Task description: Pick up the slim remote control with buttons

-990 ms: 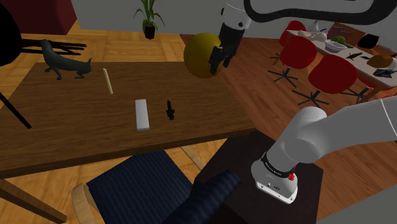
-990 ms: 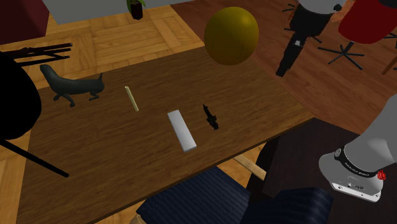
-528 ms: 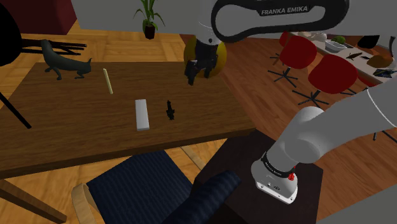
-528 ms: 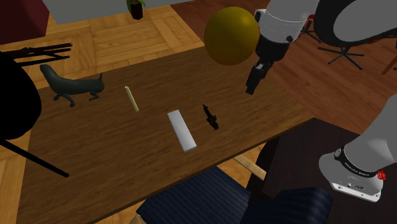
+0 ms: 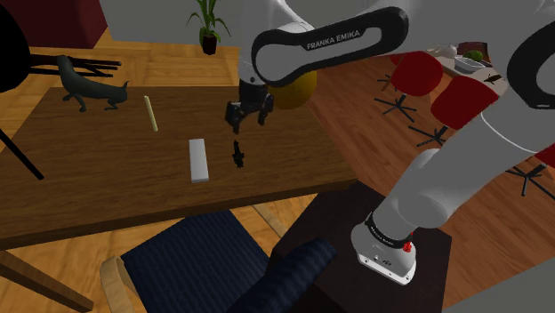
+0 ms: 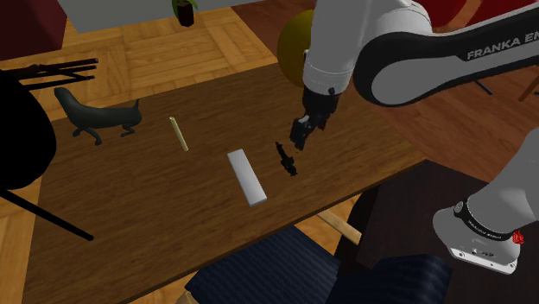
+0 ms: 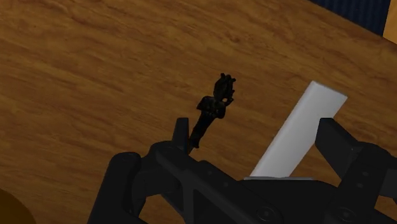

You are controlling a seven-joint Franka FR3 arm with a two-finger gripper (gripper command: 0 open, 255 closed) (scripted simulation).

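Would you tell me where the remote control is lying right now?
In the shoulder view the pale grey remote lies on the wooden table, just left of the small black figurine, nearer the camera than the tan stick.

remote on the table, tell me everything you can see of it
The remote is drawn as a plain white, slim flat bar; no buttons show. It lies flat on the brown wooden table, beside a small black object without touching it. The open gripper hangs above the table, clear of the remote; only the table touches it.
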